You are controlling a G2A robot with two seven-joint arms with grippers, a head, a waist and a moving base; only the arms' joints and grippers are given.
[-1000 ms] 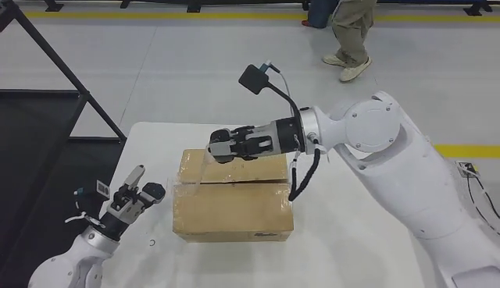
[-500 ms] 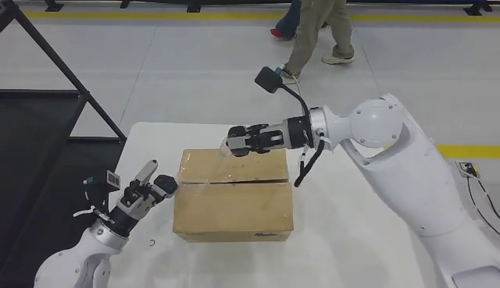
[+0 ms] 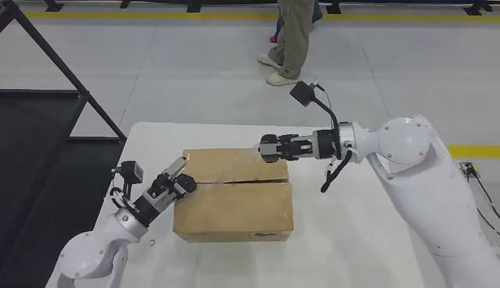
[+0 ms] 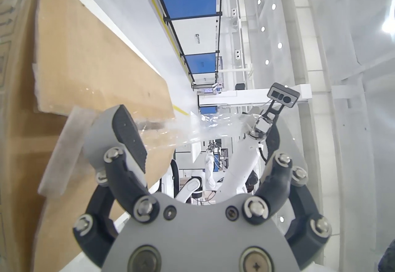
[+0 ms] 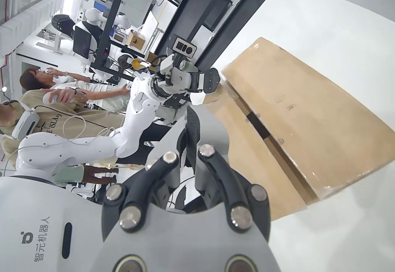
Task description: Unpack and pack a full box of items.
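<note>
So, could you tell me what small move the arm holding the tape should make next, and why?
Probably the right gripper should draw the clear tape a little farther from the cardboard box. It is shut on the strip, which stretches from the box end beside the open left gripper, so it seems not yet free.

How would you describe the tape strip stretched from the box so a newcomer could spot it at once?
On the white table lies one closed cardboard box. From its end by the open left gripper, a clear tape strip stretches across to the shut right gripper. It alone is glossy, crinkled and see-through.
</note>
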